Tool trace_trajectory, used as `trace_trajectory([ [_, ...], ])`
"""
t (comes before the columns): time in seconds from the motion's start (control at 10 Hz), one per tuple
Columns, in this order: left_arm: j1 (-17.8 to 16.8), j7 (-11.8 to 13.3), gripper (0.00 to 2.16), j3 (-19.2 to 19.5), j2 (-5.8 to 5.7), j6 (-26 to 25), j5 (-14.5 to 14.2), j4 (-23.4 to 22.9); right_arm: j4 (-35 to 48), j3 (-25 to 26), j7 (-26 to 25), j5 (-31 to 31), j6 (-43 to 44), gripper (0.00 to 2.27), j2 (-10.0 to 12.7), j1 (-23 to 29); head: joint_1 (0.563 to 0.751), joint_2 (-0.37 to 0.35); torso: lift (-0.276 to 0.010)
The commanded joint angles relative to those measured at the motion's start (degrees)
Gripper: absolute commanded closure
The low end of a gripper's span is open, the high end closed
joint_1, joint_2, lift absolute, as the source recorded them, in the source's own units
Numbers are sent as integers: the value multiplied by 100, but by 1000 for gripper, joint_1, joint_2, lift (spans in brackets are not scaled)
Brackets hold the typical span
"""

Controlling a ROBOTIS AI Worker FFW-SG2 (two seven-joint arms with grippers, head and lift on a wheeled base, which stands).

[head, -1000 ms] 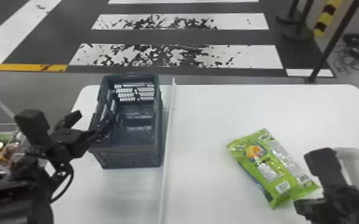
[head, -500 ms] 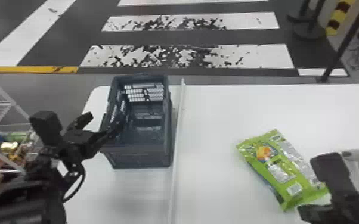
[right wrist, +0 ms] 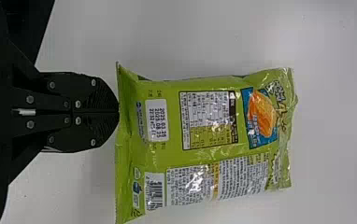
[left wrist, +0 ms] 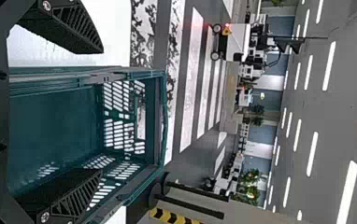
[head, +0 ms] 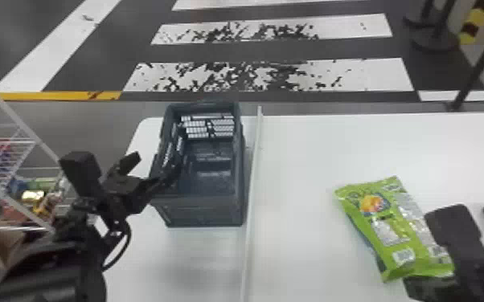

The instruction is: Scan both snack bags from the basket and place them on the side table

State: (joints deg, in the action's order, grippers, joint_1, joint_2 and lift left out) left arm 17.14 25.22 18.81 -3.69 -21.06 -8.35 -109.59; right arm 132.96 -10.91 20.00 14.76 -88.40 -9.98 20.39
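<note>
Left claw [left wrist: 102, 112] has its fingers wide at the left side of the basket [head: 203, 211]. Farther right, the green snack bag [right wrist: 204, 121] lies on the tabletop [head: 313, 152], barcode [right wrist: 154, 193] up. Right claw [right wrist: 118, 112] is narrow, its tips together at the bag's near end; whether they pinch it, I cannot tell. Best make sure of a firm pinch, then lift gently, leaving the barcode uncreased.

Green snack bag [head: 390, 225], blue-grey basket [head: 205, 209].
</note>
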Motion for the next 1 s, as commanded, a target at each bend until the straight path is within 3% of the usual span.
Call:
trace_trajectory([
  [0.0,0,0,90,0,0,0,0,8,2,-60,4,0,2,2253,32,-9,695,172,-75],
  [0.9,18,0,90,-35,-9,0,0,-1,-60,-429,-4,0,20,2253,278,-141,695,232,-75],
])
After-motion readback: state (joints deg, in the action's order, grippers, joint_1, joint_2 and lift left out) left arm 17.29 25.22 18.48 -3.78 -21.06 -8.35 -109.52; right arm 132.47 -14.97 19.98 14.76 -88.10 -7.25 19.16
